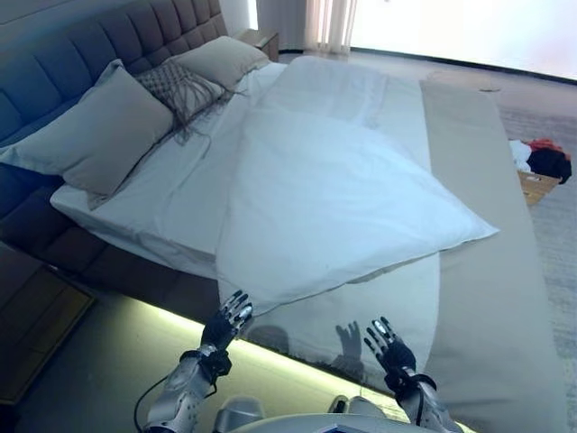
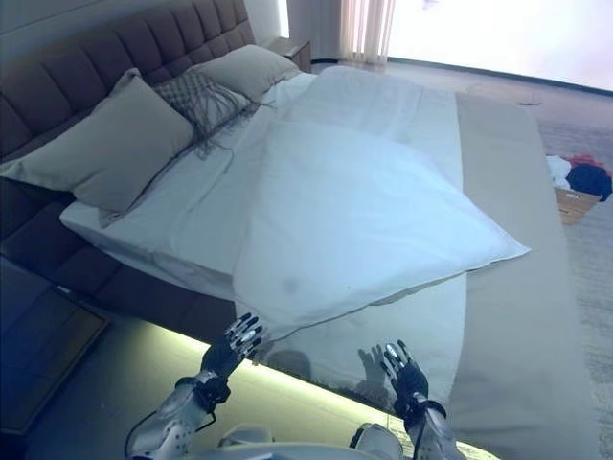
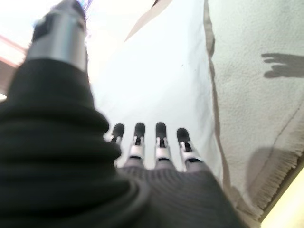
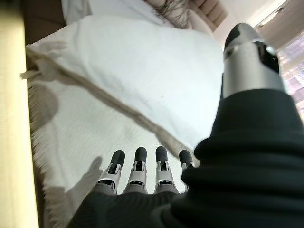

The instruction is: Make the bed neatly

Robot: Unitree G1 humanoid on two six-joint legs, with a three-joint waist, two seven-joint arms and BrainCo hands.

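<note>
Dim bedroom, bright window at the far end, with the bed [image 1: 117, 262] running away from the robot along a dark padded headboard [image 1: 81, 54] on the left. Against that headboard lean a large grey pillow [image 1: 99, 135], a patterned cushion [image 1: 180, 88] and a second grey pillow [image 1: 221, 59], propped where they belong at the head.

Across the middle the white duvet [image 1: 334, 198] lies skewed, one corner pointing out to the right and its near edge slanting across the bed, so it has yet to be squared to the mattress. Under it a fringed beige throw [image 1: 482, 271] runs along the right of the bed (its fringe shows in both wrist views).

Low in front, the left hand [image 1: 230, 317] is raised with straight, spread fingers just at the duvet's near corner, holding nothing. The right hand [image 1: 388, 345] is likewise flat and spread above the throw's hanging edge, also empty. Both look poised to take the near edge and pull the cover straight.

Far right, a small pile of clothes [image 1: 541, 158] sits in a brown box.
</note>
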